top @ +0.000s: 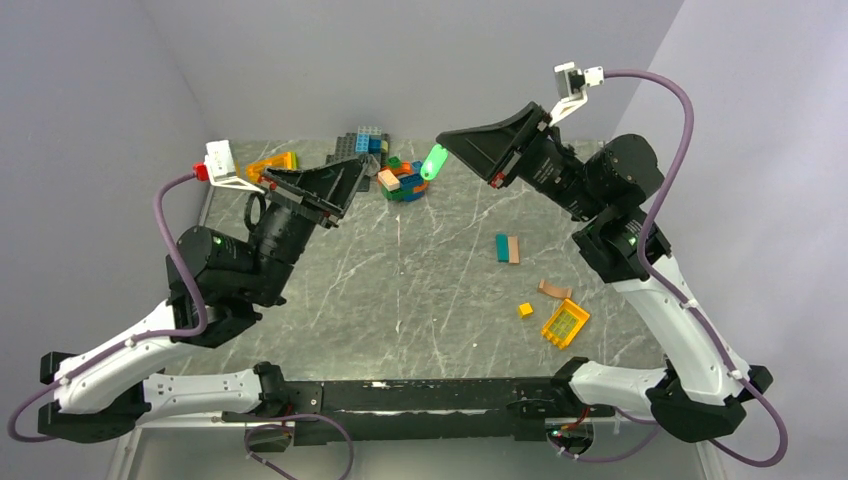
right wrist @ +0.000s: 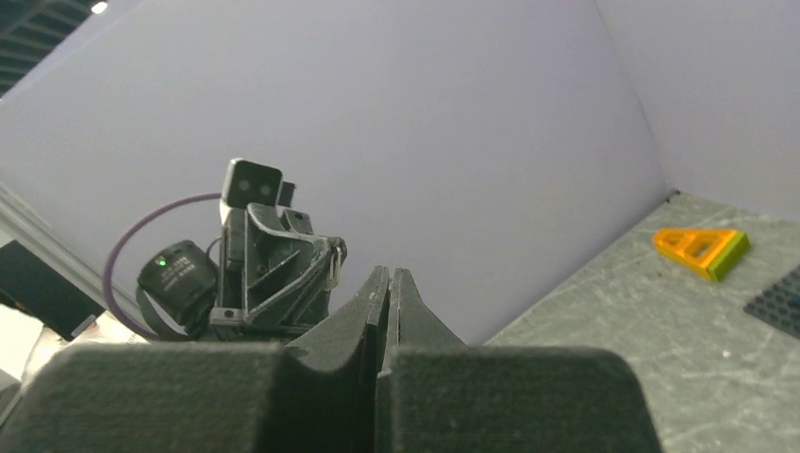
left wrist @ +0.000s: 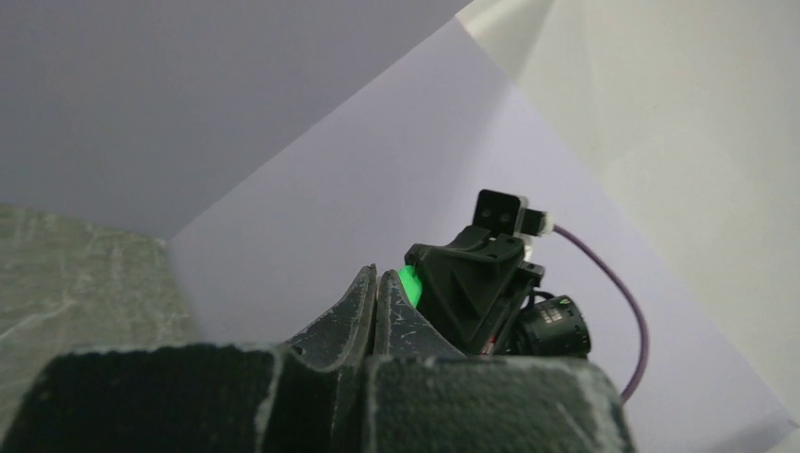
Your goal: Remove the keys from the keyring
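Both arms are raised over the far half of the table, tips facing each other with a gap between them. A bright green key head [top: 433,161] hangs at the tip of my right gripper [top: 444,140], which is shut on it; it also shows in the left wrist view as the green key [left wrist: 408,283]. In the right wrist view my right gripper [right wrist: 389,274] has its jaws pressed together and the key is hidden. A small metal loop, the keyring [right wrist: 332,265], hangs at the tip of my left gripper [top: 361,165], shut. My left gripper [left wrist: 377,276] shows its jaws together.
A pile of coloured bricks [top: 400,181] and a dark baseplate [top: 360,142] lie at the back. An orange-yellow frame piece [top: 272,163] sits back left. Teal and tan bricks [top: 507,248], a tan piece [top: 555,290], a small yellow brick [top: 525,309] and a yellow grid piece [top: 565,323] lie on the right.
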`<state>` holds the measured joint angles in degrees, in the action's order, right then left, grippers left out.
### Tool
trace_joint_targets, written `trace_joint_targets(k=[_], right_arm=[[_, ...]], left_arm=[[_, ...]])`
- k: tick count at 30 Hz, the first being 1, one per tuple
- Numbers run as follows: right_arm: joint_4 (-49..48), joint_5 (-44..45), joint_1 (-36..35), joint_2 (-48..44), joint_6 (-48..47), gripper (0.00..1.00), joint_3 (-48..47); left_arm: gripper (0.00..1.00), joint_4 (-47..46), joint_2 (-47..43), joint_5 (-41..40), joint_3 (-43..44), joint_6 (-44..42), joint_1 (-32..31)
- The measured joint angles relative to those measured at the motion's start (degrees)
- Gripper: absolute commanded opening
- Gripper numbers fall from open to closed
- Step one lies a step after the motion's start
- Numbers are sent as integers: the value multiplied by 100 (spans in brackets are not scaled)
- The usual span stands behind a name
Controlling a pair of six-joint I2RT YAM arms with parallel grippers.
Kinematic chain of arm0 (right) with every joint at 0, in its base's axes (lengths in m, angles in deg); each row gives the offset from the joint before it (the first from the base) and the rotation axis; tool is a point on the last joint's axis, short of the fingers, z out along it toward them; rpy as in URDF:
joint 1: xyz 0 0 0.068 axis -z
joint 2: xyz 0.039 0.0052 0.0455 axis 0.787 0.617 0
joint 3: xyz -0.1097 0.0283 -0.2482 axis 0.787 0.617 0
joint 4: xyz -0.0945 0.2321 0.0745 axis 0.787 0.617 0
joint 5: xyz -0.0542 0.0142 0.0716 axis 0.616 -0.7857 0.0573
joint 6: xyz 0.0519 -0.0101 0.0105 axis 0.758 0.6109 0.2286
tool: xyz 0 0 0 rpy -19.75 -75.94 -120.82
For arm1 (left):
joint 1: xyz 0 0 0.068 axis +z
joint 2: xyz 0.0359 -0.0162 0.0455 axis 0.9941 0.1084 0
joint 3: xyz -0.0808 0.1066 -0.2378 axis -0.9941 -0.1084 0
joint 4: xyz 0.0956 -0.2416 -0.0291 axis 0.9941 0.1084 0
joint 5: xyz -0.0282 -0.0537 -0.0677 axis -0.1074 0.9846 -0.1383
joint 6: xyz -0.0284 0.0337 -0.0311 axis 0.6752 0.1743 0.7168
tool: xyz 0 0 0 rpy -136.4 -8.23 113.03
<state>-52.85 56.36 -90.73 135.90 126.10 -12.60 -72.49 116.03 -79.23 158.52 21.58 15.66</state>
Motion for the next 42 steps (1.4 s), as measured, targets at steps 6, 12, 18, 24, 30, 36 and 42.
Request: trace_joint_targets(k=[6,12,18,24,30,36,42], right_arm=[[643,114,0,-343,-153,0,348],[1384,330,0,-857,-291,0,717],[1969,577,0,-1252,-302,0,1239],[2378,713,0,-1353,-299,0,1386],[2612,796,0,-1475,-317,0,1390],[2820,802,0,-1547,-319,0,1390],[3136,846,0,-1615,-330,0,1390]], left_arm=[[0,1648,-186,-387,308,205,-4],[0,3633,-468,-925,490,516,-7],[0,5047,-426,-1154,339,479,2],[0,5731,-140,-684,-446,72,564],[0,5740,199,704,-1471,-293,1851],[0,5528,649,1604,-1939,-614,2872],[0,5346,1552,1996,-2015,-933,3453]])
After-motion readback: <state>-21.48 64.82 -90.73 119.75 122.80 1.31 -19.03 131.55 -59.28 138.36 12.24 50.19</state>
